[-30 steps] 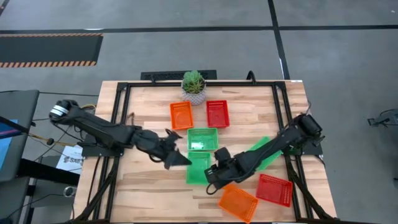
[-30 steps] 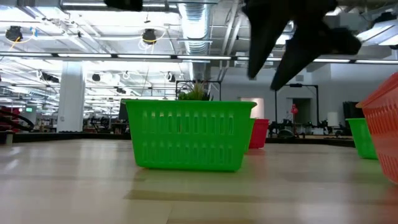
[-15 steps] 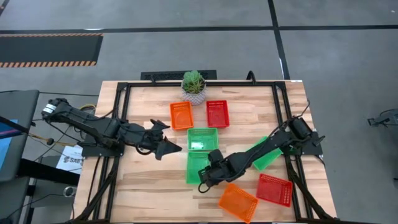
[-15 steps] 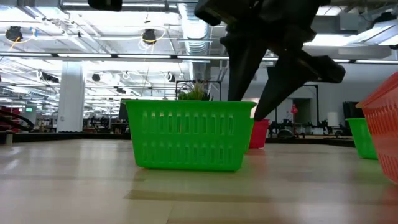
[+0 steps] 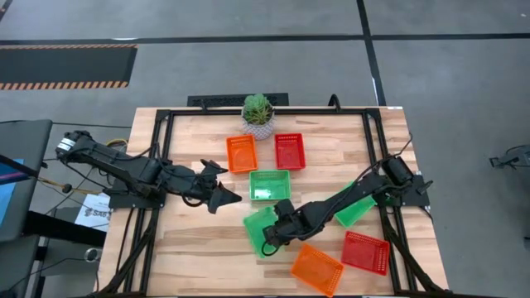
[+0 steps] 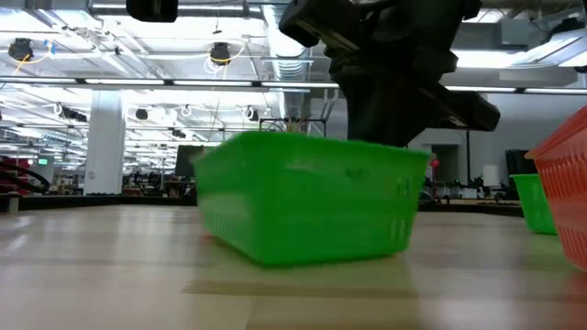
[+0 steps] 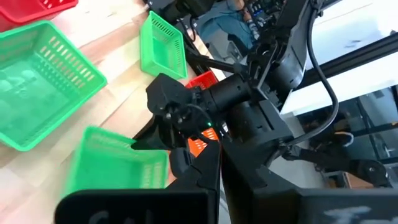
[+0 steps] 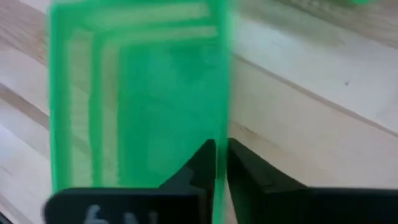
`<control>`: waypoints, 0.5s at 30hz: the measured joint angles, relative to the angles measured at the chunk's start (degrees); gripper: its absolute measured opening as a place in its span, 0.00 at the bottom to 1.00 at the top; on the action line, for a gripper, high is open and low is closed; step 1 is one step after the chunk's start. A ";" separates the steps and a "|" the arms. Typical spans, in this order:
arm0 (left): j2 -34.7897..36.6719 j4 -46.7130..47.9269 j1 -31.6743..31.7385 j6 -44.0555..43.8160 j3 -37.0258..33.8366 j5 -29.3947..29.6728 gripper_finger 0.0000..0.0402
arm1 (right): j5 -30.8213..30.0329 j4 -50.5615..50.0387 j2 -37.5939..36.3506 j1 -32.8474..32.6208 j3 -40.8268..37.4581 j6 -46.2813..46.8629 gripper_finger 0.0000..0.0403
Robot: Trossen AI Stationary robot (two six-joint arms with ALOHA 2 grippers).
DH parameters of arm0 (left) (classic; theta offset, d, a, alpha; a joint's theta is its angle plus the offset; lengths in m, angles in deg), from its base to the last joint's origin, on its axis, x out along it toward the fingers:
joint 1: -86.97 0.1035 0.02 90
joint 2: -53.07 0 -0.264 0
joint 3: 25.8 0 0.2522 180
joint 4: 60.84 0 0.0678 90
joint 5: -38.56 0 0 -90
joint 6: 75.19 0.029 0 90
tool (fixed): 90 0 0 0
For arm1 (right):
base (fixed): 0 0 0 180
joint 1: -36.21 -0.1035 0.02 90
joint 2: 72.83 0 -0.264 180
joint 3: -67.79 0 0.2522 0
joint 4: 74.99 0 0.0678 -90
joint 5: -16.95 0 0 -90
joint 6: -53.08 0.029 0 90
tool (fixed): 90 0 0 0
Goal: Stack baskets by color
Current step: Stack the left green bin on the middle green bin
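My right fingers (image 8: 221,163) pinch one wall of a green perforated plastic basket (image 5: 259,228), tilted at mid-desk. Next I judge it must be carried over the neighbouring green mesh basket (image 5: 270,185) and nested squarely. My left fingers (image 5: 225,197) wait closed nearby.

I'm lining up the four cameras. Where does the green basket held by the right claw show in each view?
High view: green basket, front centre of the table, tilted, at the right claw.
Low view: fills the middle, tipped, dark arm behind.
Left wrist view: lower left.
Right wrist view: fills the left, its wall between the fingers.
Shared landmark: the right arm gripping it.
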 joint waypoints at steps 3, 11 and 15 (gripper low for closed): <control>0.00 -0.02 0.00 0.00 0.00 0.00 0.00 | 1.81 0.73 0.00 0.03 0.00 -1.80 0.06; 0.00 -0.03 0.00 0.00 0.00 -0.02 0.00 | 2.69 2.36 -0.81 0.03 0.00 -5.02 0.02; 0.16 -0.21 0.00 -0.06 0.00 -0.02 0.00 | 2.81 2.52 -3.64 0.45 0.02 -8.40 0.01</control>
